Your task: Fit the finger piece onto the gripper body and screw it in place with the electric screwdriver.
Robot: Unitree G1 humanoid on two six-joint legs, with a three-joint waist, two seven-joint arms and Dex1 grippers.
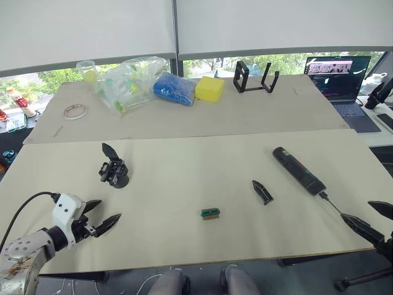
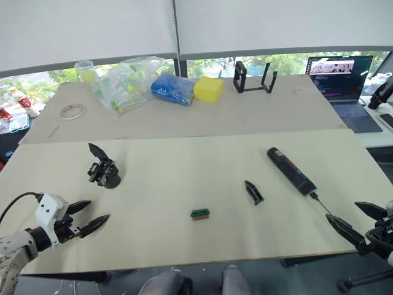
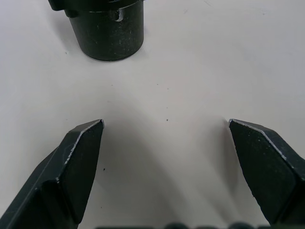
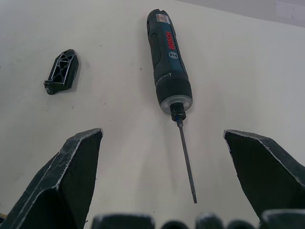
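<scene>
The tabletop [image 1: 184, 246] carries all parts, untouched. The electric screwdriver [image 1: 298, 171] lies right of centre, the gripper body [image 1: 114, 171] at left, the finger piece [image 1: 262, 192] between them. Both pincers, left [image 1: 104, 216] and right [image 1: 367, 220], are wide open and empty; I judge the next move is to grasp the finger piece

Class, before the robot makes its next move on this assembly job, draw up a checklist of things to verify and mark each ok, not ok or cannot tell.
1. Left pincer open, holding nothing: ok.
2. Right pincer open, holding nothing: ok.
3. Screwdriver lying free ahead of the right pincer, bit toward it: ok.
4. Finger piece lying loose on the table, not yet fitted: ok.
5. Gripper body upright on its base near the left pincer: ok.
6. Screw ready at hand: cannot tell.
</scene>
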